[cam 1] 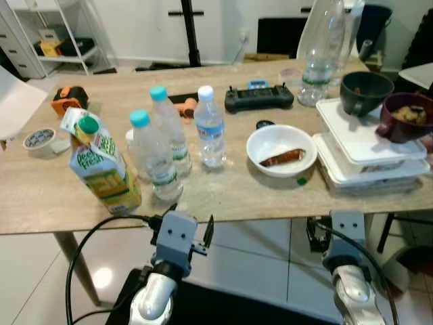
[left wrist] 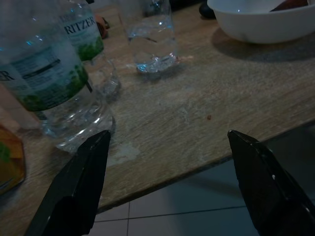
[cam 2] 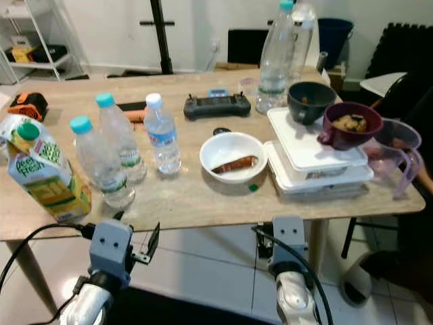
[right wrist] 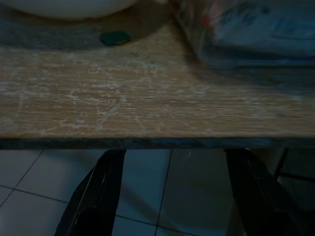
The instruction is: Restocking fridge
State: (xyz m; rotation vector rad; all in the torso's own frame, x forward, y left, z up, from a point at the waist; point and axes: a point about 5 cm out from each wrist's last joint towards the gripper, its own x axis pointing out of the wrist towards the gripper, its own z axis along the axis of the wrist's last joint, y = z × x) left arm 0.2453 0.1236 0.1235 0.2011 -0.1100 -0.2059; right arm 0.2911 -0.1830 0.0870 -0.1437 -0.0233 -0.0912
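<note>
on the wooden table (cam 1: 257, 193), three water bottles (cam 1: 157, 159) stand clustered beside a tilted juice carton (cam 1: 101, 166).
left gripper (left wrist: 165, 184), jaws apart, hovers at the table edge just below the nearest bottle; right gripper (right wrist: 170, 189), jaws apart, sits under the edge near the white bowl (cam 1: 281, 150) and stacked food containers (cam 1: 365, 159).

three water bottles (cam 1: 174, 139) beside a juice carton (cam 1: 101, 164), perhaps a sausage in the white bowl (cam 1: 281, 150)

juice carton (left wrist: 7, 162): edge-cut | stacked containers (right wrist: 256, 34): blurred, edge-cut
</note>
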